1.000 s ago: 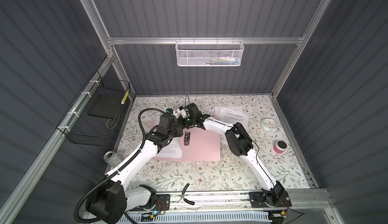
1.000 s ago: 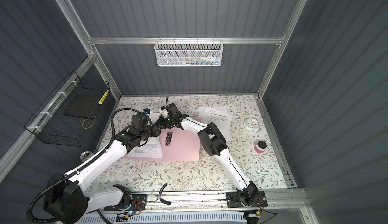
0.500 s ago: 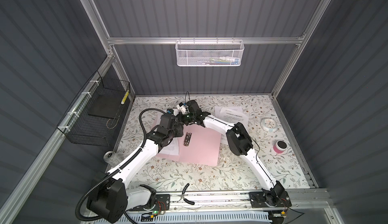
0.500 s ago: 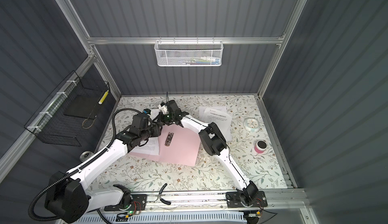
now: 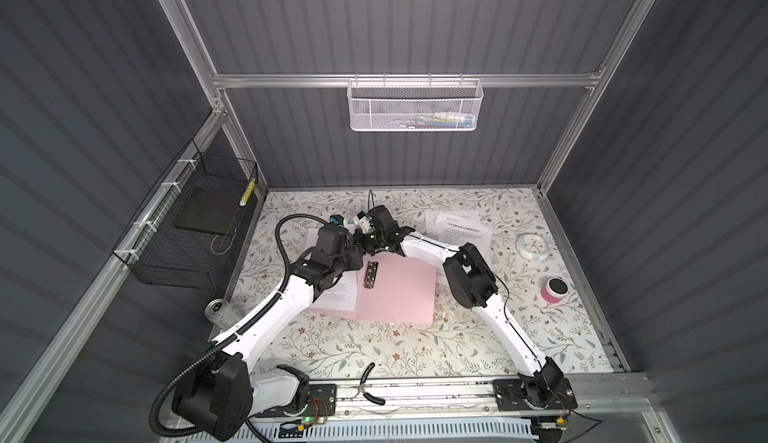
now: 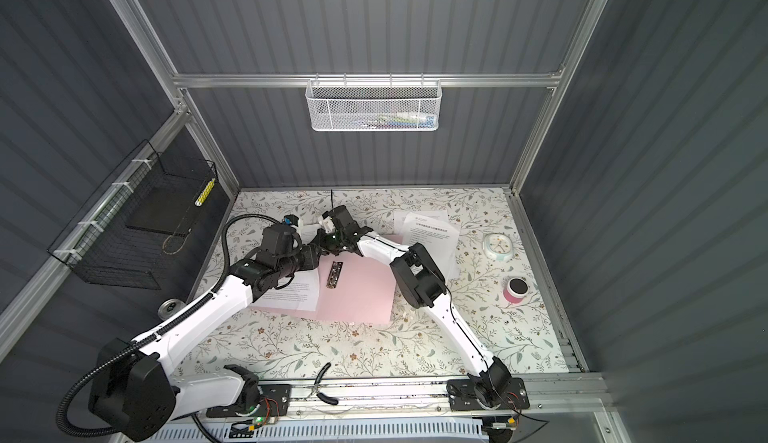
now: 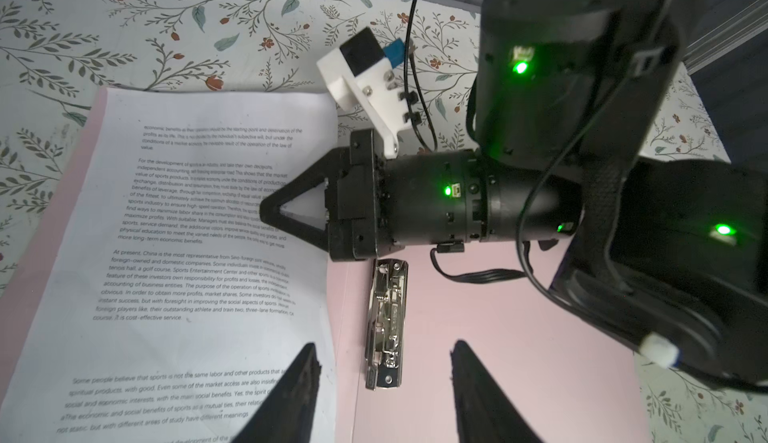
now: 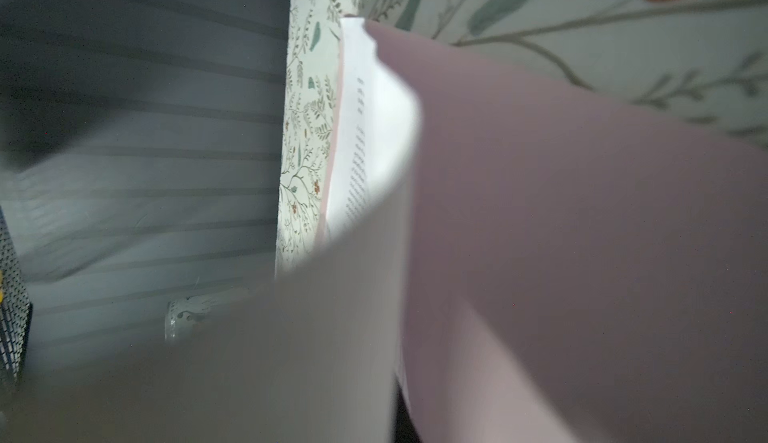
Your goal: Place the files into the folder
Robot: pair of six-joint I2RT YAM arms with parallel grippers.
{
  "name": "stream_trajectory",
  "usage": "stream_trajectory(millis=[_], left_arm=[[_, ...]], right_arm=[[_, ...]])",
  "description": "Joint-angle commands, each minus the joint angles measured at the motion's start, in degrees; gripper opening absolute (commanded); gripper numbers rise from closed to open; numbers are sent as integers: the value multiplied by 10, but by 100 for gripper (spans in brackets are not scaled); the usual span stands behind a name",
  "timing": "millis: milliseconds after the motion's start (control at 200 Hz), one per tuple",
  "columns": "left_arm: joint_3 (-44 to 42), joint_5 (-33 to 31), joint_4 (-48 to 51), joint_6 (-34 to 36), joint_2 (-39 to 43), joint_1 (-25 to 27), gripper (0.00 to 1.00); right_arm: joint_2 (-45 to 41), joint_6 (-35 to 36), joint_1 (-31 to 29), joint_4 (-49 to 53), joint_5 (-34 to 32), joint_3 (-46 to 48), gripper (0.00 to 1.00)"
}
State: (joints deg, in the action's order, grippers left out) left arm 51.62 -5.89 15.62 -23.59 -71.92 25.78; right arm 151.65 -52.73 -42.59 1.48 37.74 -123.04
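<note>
lying folder (image 5: 399,295) skewed since earlier, right gripper (image 7: 266,212) pressed together over files (image 7: 199,254), left gripper (image 7: 384,344) spread

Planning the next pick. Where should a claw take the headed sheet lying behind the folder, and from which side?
Probably the headed sheet's right edge, approached from the clock side: it lies flat, skewed atop another sheet, and the right arm crosses its near left corner.

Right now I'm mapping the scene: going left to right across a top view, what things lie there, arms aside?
can → printed sheet → silver clip → loose files → white clock
</note>
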Motion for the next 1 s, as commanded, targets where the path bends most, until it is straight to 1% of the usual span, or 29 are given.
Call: stream_trajectory(millis=[0,80,360,580,861,996], left_arm=[[-3,8,-9,-10,-3,-3,53],[-5,4,-10,-13,0,-3,53],[-11,6,-19,-21,-1,-3,52],[-17,5,-28,-27,2,-3,52],[-27,-3,-29,-33,12,-3,52],[-26,-6,-28,-32,14,-3,52]], right_arm=[[-17,-18,-4,-11,-25,23,0],[-19,-19,-3,-12,-35,27,0],[-16,-23,-5,-4,-34,21,0],[-18,-50,-21,-20,-54,35,0],[-8,-81,-31,-23,-58,32,0],[-17,-65,-26,-10,-49,27,0]])
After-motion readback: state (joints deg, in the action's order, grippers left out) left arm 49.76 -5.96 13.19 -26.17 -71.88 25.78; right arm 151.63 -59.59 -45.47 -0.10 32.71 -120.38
